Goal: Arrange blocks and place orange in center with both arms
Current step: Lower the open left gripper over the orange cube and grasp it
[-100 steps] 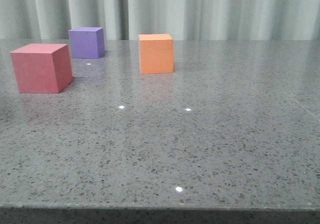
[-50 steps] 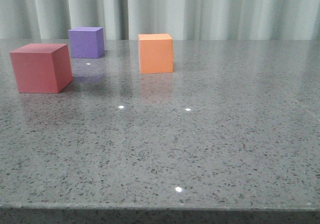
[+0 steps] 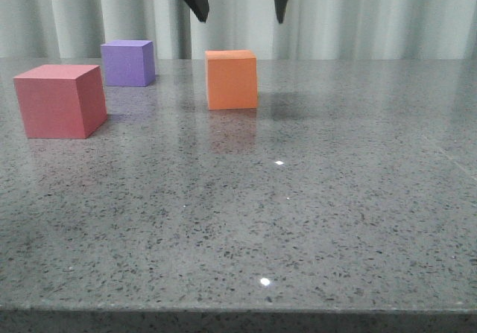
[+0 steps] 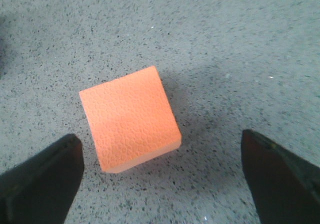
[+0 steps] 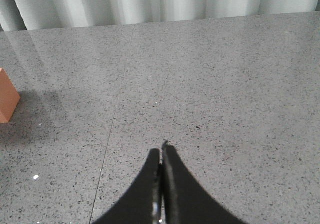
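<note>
Left gripper (image 3: 238, 1) hangs wide open in the air directly above the orange block (image 3: 232, 79), its two dark pointed fingers spread further apart than the block is wide and touching nothing. From the left wrist camera, the orange block (image 4: 130, 118) lies between the two fingers but nearer one of them, and it sits turned at a slight angle to them.

The orange block rests on the grey speckled table (image 3: 298, 221), towards the far edge. The purple block (image 3: 128, 62) stands well apart to the left of the orange block and a little further back. The pink-red block (image 3: 59, 100) stands further left still, and nearer the camera than the orange block. All three are apart from one another.

The step in hand appears to be the approach to pick up the orange block. The next move likely calls for lowering straight down, centring the block between the fingers, and perhaps turning the wrist to meet its flat sides before closing.

Right gripper (image 5: 161, 156) is pressed closed and empty, pointing over bare table to the right of the orange block, only a corner of which shows there. It does not appear in the front view. The left arm is cut off above the fingers.
</note>
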Motion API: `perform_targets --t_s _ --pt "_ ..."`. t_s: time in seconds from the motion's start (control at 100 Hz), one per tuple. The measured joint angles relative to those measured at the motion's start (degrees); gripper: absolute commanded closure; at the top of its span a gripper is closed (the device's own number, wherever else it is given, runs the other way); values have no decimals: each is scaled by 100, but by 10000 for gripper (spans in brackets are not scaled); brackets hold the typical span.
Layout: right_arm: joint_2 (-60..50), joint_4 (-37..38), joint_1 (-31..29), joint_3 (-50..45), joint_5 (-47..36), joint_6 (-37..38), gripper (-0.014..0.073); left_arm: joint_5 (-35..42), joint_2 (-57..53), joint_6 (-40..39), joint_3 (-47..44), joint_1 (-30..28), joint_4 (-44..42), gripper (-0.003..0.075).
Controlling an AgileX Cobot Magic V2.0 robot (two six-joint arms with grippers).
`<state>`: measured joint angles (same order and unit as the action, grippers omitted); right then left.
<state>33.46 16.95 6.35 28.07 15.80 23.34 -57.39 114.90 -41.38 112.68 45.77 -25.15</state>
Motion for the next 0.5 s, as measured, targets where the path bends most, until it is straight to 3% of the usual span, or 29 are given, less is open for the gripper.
perform_targets --t_s 0.24,0.5 --pt "0 0 0 0 0 0 662 -218 276 -806 139 2 -550 125" --pt "0 0 0 0 0 0 662 -94 294 -1041 171 2 -714 125"
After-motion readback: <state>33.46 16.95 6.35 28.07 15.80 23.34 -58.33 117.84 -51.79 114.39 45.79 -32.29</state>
